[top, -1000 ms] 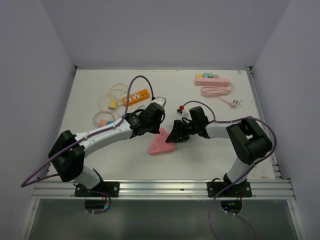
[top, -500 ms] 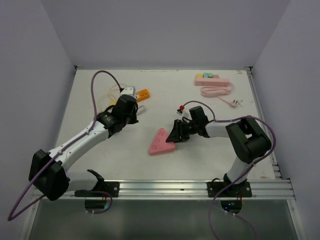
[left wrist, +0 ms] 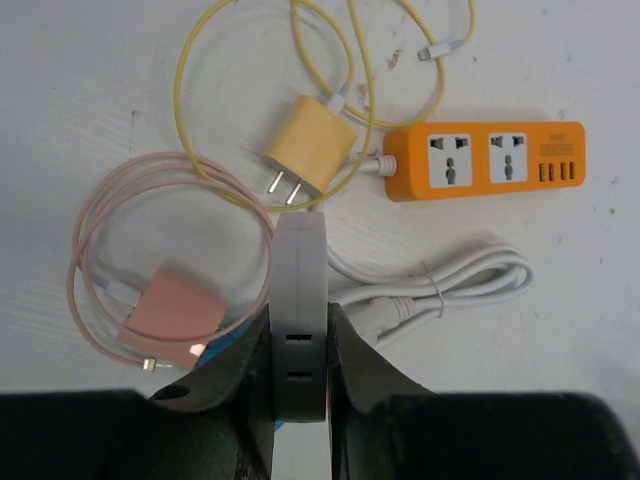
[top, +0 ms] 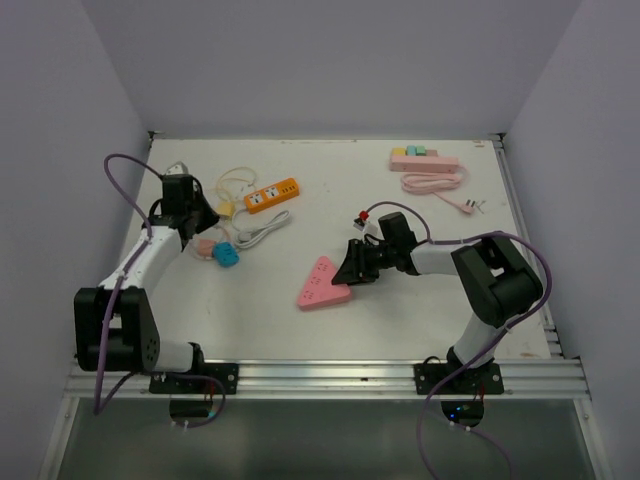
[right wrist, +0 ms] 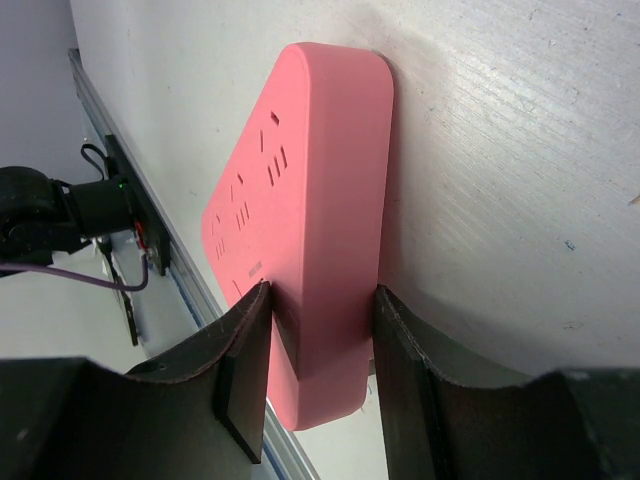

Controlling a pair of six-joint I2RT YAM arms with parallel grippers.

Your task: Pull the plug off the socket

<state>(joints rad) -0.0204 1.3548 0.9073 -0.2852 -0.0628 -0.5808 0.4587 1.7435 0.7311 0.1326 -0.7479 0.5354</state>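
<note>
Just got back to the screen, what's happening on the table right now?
The right gripper is clamped on one end of the pink triangular power strip near the middle of the table. The left gripper holds the white plastic plug, already out of that strip, at the cable clutter on the left, beside the orange power strip and the yellow charger. It has not released the plug yet.

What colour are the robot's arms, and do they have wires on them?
Both arms are white tubes with chunky black joints. A purple cable loops along the left arm and the right arm. Each gripper has two flat black fingers.
</note>
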